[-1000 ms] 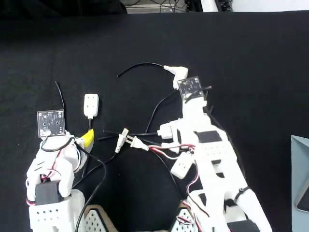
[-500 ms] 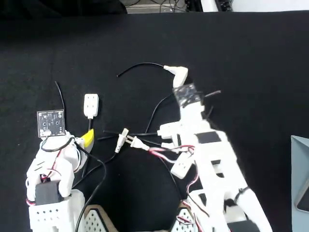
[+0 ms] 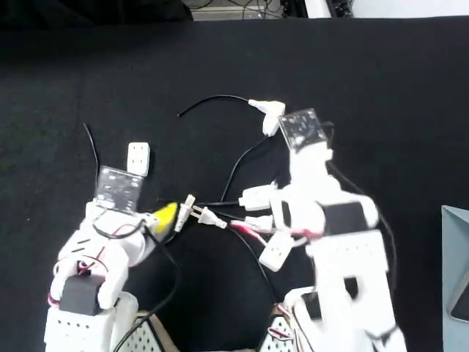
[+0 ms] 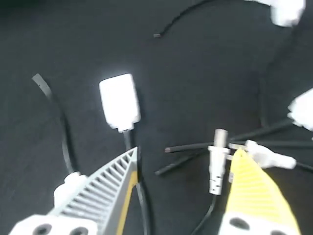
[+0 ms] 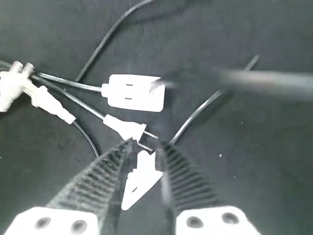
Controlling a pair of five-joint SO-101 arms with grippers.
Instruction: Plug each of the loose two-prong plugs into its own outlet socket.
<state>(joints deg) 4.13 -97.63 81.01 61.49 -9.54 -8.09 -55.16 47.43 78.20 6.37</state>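
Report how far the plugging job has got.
Done: one plug looks plugged in; the left socket has empty slots. In hand: the left pincer is open near a loose plug, and the right pincer sits at a bare-pronged plug. Left: plugging in the remaining loose plugs.

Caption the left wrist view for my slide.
Left pincer open, facing a white outlet socket and a loose two-prong plug.

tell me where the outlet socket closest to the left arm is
In the high view that outlet socket lies left of centre, just ahead of the left end effector, with a loose two-prong plug to its right.
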